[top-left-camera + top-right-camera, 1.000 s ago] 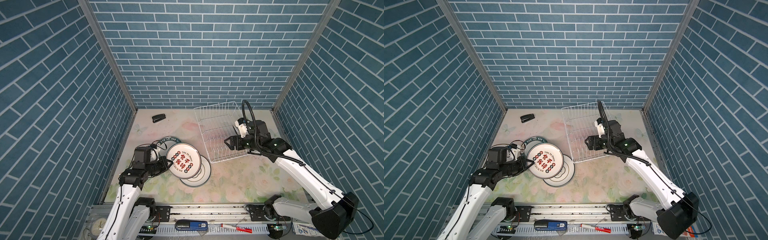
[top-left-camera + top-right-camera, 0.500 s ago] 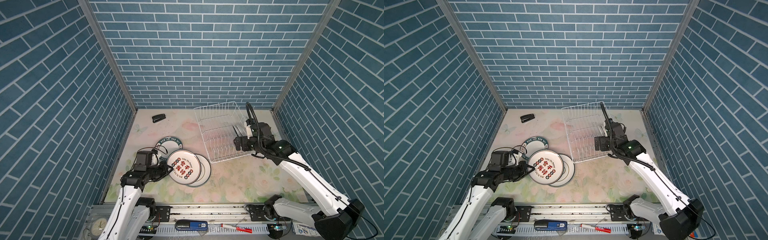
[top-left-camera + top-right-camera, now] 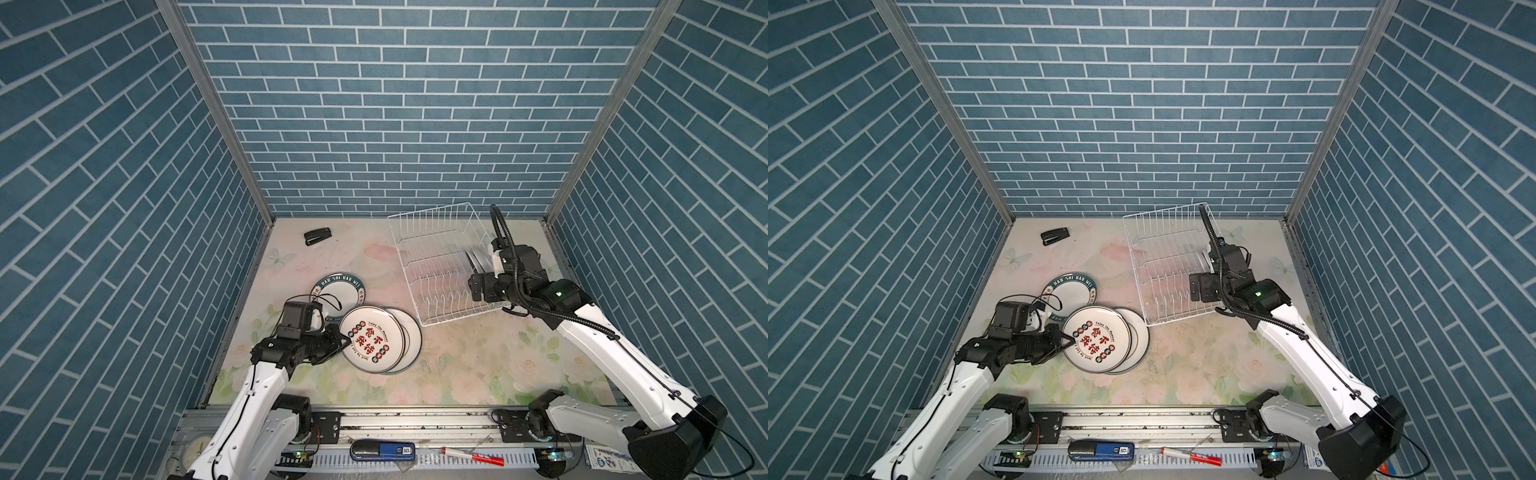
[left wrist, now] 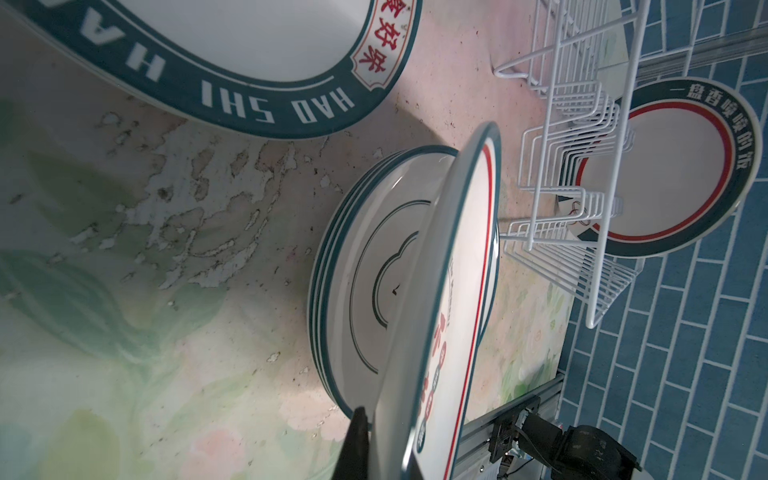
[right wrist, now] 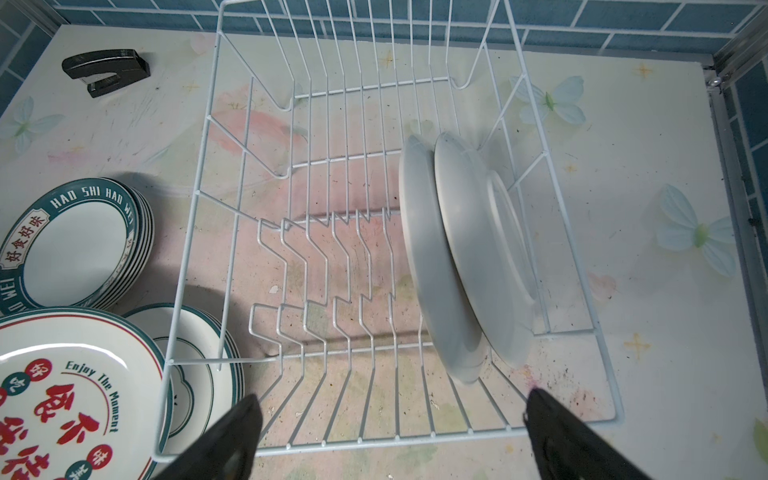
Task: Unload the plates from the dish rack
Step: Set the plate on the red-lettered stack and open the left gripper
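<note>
In a top view, with the left gripper (image 3: 341, 340) clamped on the near rim of the red-lettered plate (image 3: 372, 338), lower it flat onto the stack (image 3: 412, 332) just beyond the fingertips. In the left wrist view, level the tilted plate over that stack before letting go. In the right wrist view, bring the right gripper (image 5: 392, 411), jaws wide apart and empty, astride one of the two plates (image 5: 432, 257) standing ahead in the dish rack (image 5: 291, 95)

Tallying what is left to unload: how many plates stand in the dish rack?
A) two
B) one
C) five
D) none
A: the right wrist view shows a plate and a second plate on edge, side by side, in the dish rack; its other slots hold nothing.
</note>
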`<state>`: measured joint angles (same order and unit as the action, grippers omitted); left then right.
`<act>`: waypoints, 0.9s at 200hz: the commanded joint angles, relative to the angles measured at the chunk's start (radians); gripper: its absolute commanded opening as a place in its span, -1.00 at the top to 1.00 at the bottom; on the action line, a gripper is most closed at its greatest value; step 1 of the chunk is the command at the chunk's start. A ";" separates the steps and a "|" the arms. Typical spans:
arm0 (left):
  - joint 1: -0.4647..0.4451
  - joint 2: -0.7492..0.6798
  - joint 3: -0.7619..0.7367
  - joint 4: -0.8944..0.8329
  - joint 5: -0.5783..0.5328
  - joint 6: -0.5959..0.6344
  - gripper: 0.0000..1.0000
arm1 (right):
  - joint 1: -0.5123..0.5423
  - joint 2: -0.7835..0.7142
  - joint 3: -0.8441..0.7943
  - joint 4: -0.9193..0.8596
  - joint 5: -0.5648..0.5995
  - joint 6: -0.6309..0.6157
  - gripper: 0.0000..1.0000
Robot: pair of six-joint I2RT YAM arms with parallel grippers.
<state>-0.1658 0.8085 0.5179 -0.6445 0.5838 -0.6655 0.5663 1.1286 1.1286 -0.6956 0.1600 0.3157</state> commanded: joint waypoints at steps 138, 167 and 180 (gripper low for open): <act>-0.101 0.208 0.026 0.101 -0.076 0.014 0.70 | -0.002 0.001 -0.009 -0.007 -0.018 -0.040 -0.98; -0.106 0.219 0.023 0.098 -0.094 0.011 0.51 | -0.002 0.008 -0.007 -0.005 -0.028 -0.042 -0.98; -0.109 0.226 0.022 0.100 -0.097 0.011 0.44 | -0.002 0.011 -0.007 -0.005 -0.033 -0.043 -0.98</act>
<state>-0.2657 1.0260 0.5259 -0.5304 0.5121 -0.6605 0.5663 1.1351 1.1286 -0.6952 0.1429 0.3061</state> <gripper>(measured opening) 0.256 0.989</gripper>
